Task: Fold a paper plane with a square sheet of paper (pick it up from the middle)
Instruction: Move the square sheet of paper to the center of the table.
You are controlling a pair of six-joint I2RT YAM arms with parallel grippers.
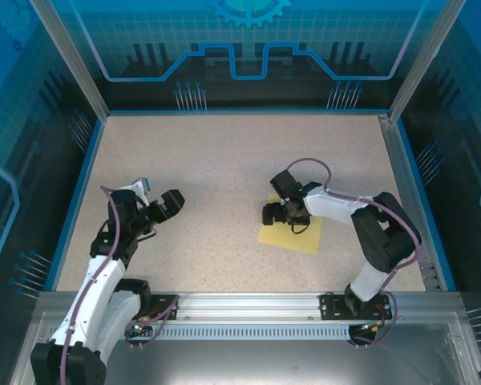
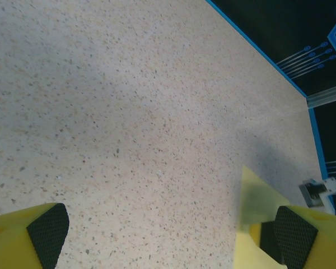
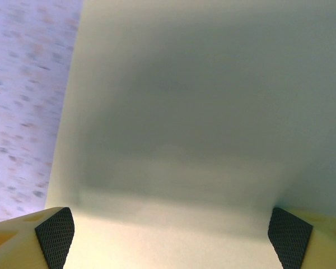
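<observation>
Top view: one thin yellow square sheet of paper (image 1: 301,239) lies flat on the speckled beige bench (image 1: 224,152), right of centre. Two arms. The right arm's fingers (image 1: 272,214) sit low over the sheet's left part; the left arm's fingers (image 1: 172,200) are well apart to the left. Left wrist: two yellow, black-padded fingers (image 2: 45,230) spread wide above the bench. Right wrist: two fingers (image 3: 55,235) spread wide, nothing pinched, with the sheet (image 3: 185,112) directly beneath; whether they touch it, cannot tell.
</observation>
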